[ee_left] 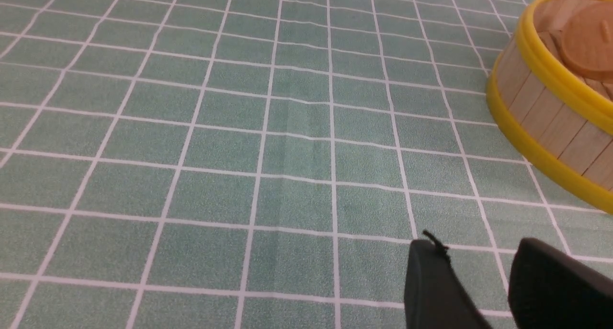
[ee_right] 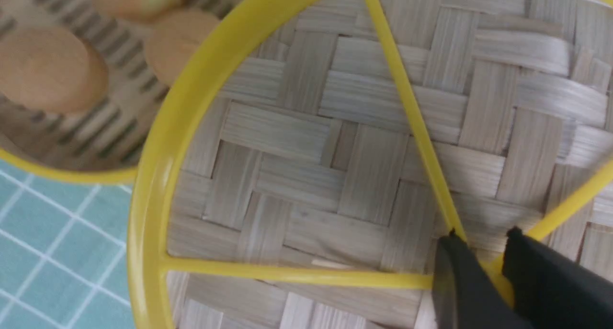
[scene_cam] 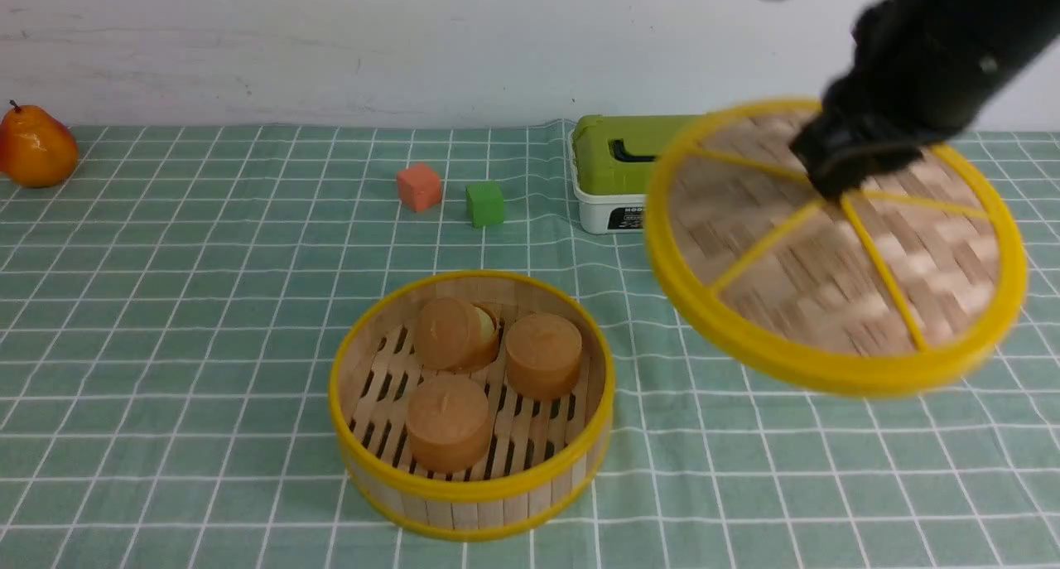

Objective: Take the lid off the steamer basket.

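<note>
The lid (scene_cam: 836, 271), a woven bamboo disc with yellow rim and spokes, hangs tilted in the air to the right of the steamer basket (scene_cam: 472, 494). My right gripper (scene_cam: 832, 190) is shut on its centre knob; in the right wrist view the gripper (ee_right: 483, 245) pinches the yellow knob on the lid (ee_right: 306, 142). The basket stands open on the cloth with three brown round cakes (scene_cam: 447, 420) inside. In the left wrist view, my left gripper (ee_left: 474, 247) is open and empty low over the cloth, left of the basket (ee_left: 541, 113).
A green-lidded white box (scene_cam: 617, 171) stands behind the lifted lid. An orange cube (scene_cam: 418, 186) and a green cube (scene_cam: 484, 203) lie at mid-back. A pear (scene_cam: 35, 147) sits at the far left. The green checked cloth (scene_cam: 166, 320) covers the table.
</note>
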You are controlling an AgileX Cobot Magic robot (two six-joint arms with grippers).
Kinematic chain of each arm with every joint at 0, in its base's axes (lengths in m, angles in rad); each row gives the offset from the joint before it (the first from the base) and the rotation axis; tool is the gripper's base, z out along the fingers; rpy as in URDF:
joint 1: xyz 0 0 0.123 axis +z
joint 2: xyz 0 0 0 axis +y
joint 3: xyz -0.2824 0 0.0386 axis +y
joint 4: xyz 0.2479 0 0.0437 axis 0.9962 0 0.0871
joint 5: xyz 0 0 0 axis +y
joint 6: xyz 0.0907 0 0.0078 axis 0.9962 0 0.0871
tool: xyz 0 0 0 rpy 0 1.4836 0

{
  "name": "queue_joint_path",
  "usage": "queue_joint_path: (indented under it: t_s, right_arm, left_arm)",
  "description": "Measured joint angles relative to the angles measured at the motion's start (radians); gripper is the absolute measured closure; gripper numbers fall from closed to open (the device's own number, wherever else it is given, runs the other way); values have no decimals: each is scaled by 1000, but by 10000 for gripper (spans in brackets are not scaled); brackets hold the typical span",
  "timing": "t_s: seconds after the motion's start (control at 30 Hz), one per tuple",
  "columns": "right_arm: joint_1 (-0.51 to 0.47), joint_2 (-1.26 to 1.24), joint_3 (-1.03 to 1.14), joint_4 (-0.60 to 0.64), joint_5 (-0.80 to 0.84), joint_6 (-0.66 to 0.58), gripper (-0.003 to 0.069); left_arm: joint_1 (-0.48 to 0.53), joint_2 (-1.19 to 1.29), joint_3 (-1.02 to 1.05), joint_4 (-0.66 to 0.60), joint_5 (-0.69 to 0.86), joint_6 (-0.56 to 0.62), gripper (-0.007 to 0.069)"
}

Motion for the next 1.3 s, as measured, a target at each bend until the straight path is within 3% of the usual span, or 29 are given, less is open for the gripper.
queue_joint_path:
  t_s: [0.23, 0.6, 0.8, 0.83, 1.0, 1.2, 1.3]
  right_arm:
    - [-42, 14, 341, 36, -283, 0, 577]
    - [-42, 216, 405, 53, -515, 38, 567]
    - [-42, 226, 400, 53, -544, 65, 424]
    - [-43, 214, 387, 53, -516, 65, 350]
    - [-43, 71, 349, 51, -408, 54, 225]
    - [-43, -158, 346, 50, -346, 48, 258]
    - [-43, -343, 400, 50, -348, 48, 376]
  left_arm:
    - [0, 0, 0, 0, 1, 0, 386]
    - [0, 0, 0, 0, 1, 0, 386]
    - [0, 0, 0, 0, 1, 0, 386]
    - [0, 0, 0, 0, 1, 0, 386]
    - [0, 0, 0, 0, 1, 0, 386]
    - [0, 0, 0, 0, 1, 0, 386]
    - [0, 0, 0, 0, 1, 0, 386]
